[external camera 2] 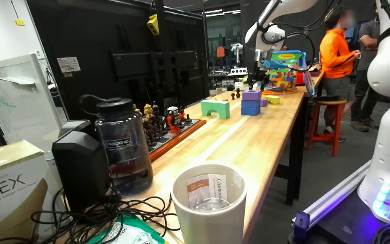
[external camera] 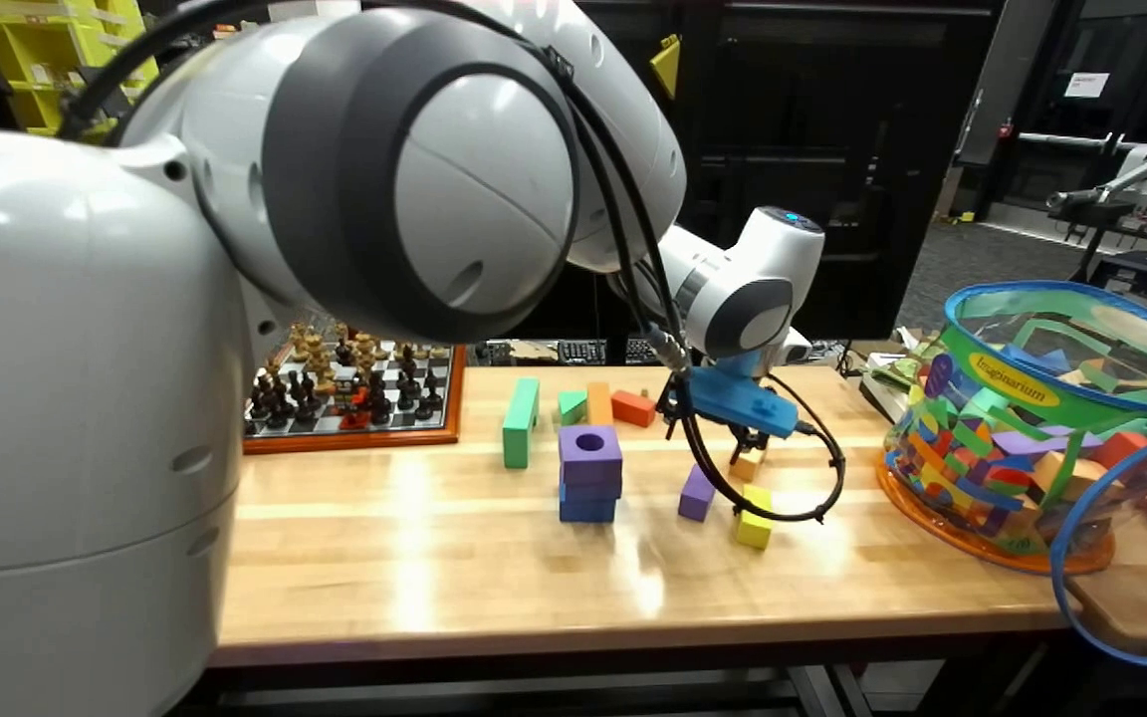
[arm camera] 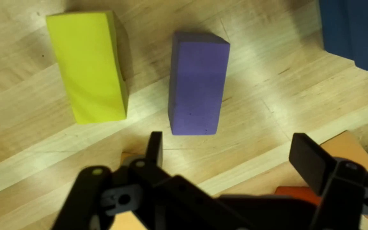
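My gripper (arm camera: 228, 142) is open and empty, with its fingers wide apart above the wooden table. It also shows in an exterior view (external camera: 713, 426). Nearest in the wrist view is a purple block (arm camera: 200, 89), lying just ahead of the fingertips, apart from them. A yellow block (arm camera: 86, 68) lies to its left. A stack of blue blocks (external camera 2: 251, 107) carries a purple block with a round hole (external camera: 589, 456); blue sides (arm camera: 359, 32) show at the wrist view's upper right. An orange block (external camera: 748, 463) and a red block (arm camera: 297, 193) are partly hidden by the gripper in the wrist view.
A green arch block (external camera: 520, 423), a green triangular block (external camera: 572, 406) and an orange block (external camera: 599, 403) stand behind the stack. A chessboard (external camera: 414, 438) with pieces and a clear bin (external camera: 992, 478) of blocks flank them. A bottle (external camera 2: 124, 152) and cup (external camera 2: 212, 220) stand on the table.
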`<action>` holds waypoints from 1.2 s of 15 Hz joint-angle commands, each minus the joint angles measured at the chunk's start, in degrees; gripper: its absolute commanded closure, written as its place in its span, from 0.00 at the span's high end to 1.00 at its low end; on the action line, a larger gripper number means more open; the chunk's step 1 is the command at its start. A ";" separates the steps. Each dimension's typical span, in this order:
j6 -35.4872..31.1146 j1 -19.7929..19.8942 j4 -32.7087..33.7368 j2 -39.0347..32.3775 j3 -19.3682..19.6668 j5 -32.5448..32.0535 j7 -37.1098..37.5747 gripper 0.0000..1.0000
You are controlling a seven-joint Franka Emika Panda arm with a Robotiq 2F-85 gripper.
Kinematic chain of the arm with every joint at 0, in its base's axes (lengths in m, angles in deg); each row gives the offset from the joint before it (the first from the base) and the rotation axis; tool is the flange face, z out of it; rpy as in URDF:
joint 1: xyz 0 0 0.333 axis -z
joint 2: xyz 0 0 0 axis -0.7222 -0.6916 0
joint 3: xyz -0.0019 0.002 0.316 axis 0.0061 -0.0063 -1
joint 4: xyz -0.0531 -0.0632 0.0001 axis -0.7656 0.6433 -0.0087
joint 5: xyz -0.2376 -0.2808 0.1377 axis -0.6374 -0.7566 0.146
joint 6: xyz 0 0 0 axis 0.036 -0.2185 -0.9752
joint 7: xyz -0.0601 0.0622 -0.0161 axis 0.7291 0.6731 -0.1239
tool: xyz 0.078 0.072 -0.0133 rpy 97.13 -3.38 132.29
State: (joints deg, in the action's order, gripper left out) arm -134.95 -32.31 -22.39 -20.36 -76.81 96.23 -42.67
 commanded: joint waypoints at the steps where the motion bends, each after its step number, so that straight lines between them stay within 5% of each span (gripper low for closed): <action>1: 0.88 1.07 0.19 -0.44 -0.73 -1.46 1.25 1.00; 18: 2.52 1.38 -3.46 -0.05 -0.83 -6.03 -0.32 1.00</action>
State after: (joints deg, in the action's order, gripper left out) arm -132.94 -31.61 -24.17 -22.16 -76.83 91.70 -42.65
